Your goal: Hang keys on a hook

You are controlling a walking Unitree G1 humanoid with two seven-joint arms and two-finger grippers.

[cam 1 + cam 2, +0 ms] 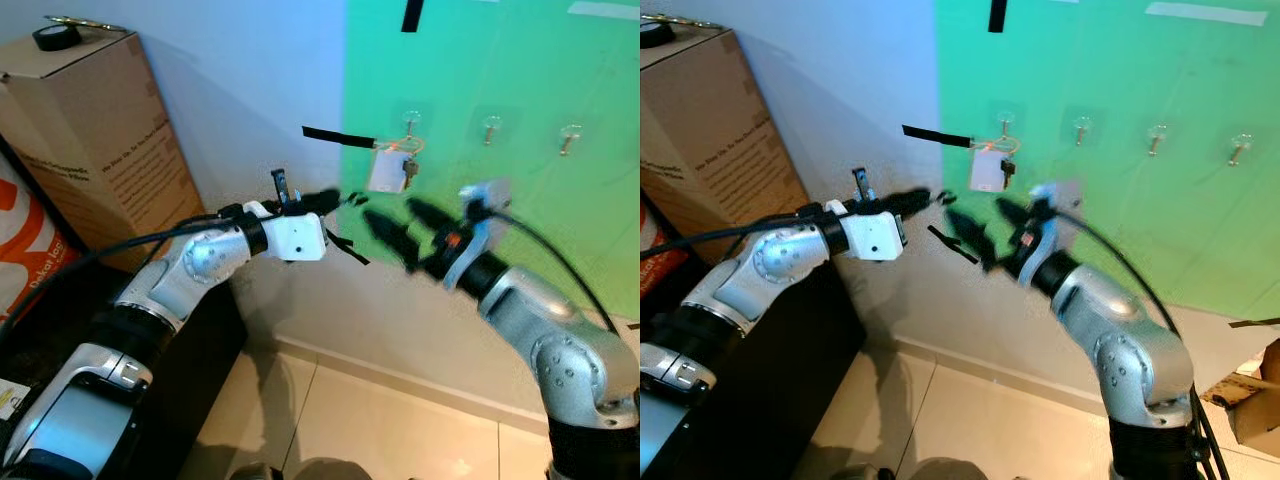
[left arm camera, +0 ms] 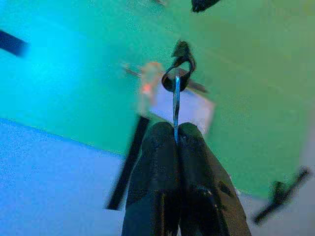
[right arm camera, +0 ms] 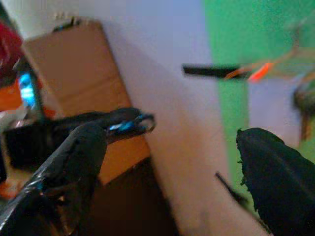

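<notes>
below hook (image 1: 411, 122), keys (image 1: 392, 168) hang; left tool (image 2: 176, 140) pinched on thin ring (image 2: 176, 81); right tool (image 1: 395, 225) spread, empty.

Before us stands a pale wall (image 1: 250, 80) whose right part, from twelve to three o'clock, is a green panel (image 1: 500, 70) with strips of black tape (image 1: 412, 14). At ten o'clock we see a tall cardboard box (image 1: 95, 130), a tape roll (image 1: 56, 37) on its top. At six o'clock, light floor tiles (image 1: 380, 420) meet a pale skirting board (image 1: 400, 380).
</notes>
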